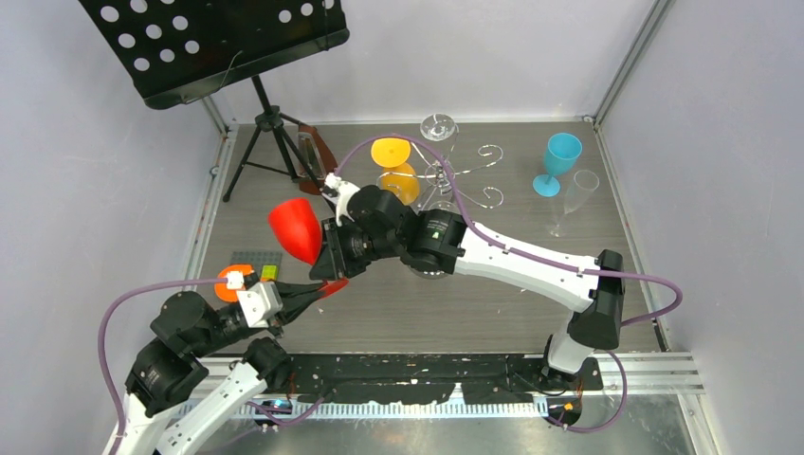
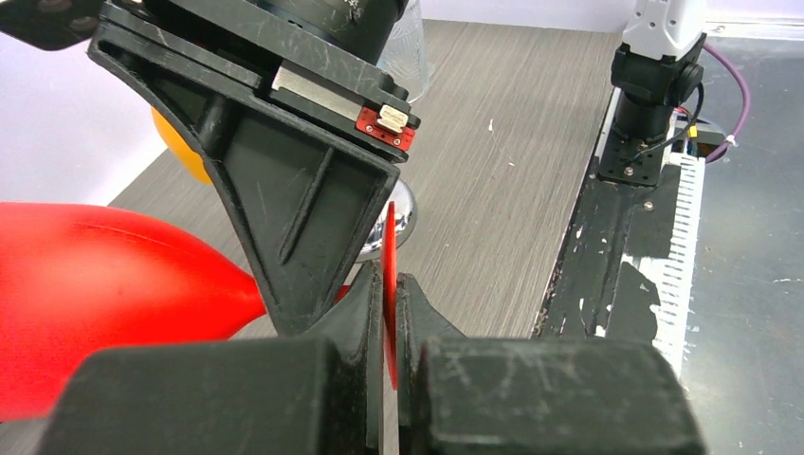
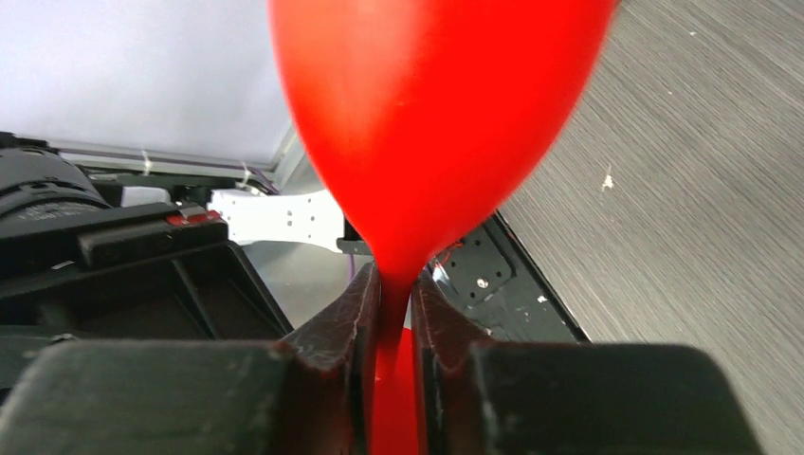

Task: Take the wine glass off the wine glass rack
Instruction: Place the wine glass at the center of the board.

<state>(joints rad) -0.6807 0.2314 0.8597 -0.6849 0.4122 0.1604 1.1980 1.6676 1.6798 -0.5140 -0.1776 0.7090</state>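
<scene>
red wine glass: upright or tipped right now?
Tipped. The red wine glass lies nearly sideways, with its bowl pointing far-left. The left gripper pinches its foot edge and the right gripper clamps its stem.

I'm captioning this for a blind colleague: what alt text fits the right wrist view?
A red glass fills the top, its stem pinched in the right claw. Grey table at right, the black left arm at left.

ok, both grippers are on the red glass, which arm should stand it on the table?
Right, probably. The right gripper closes on the stem of the red glass just under the bowl, leaving the foot free to land. The left gripper pinches the foot's rim and would be in the way.
</scene>
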